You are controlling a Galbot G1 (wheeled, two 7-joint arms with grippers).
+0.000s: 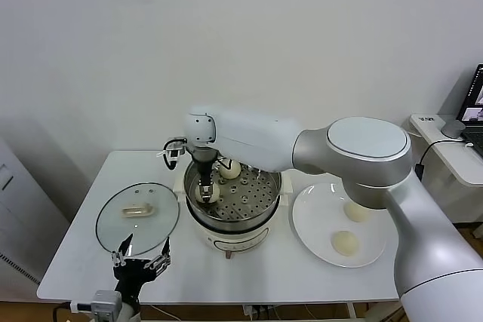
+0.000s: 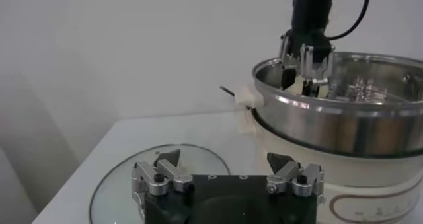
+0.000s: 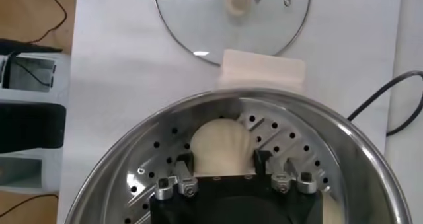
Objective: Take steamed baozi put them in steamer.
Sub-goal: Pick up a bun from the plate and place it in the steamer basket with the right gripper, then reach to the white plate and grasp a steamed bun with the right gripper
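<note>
The right gripper (image 1: pixel 205 186) reaches down into the steamer (image 1: pixel 266 215), a shiny steel pot on a white electric base standing in the middle of the white table (image 1: pixel 83 250). In the right wrist view its two fingers (image 3: pixel 183 162) stand on either side of a steamed baozi (image 3: pixel 221 146), moving apart, so the hand is letting go of it. The bun rests on the perforated basket floor near the steamer's left wall; whether its underside touches the floor cannot be told. A second baozi (image 1: pixel 230 169) lies on the basket floor toward the back, just beside the gripper.

Two more baozi sit on the flat white plate (image 1: pixel 309 224) to the right of the steamer: one (image 1: pixel 345 243) nearer the front, the other (image 1: pixel 356 211) partly hidden under the right arm.

The round glass lid (image 1: pixel 137 218) lies flat on the table to the left of the steamer. The left gripper (image 1: pixel 140 259) hangs low at the table's front edge, over the near rim of the lid, with its fingers spread wide apart and nothing between them.
</note>
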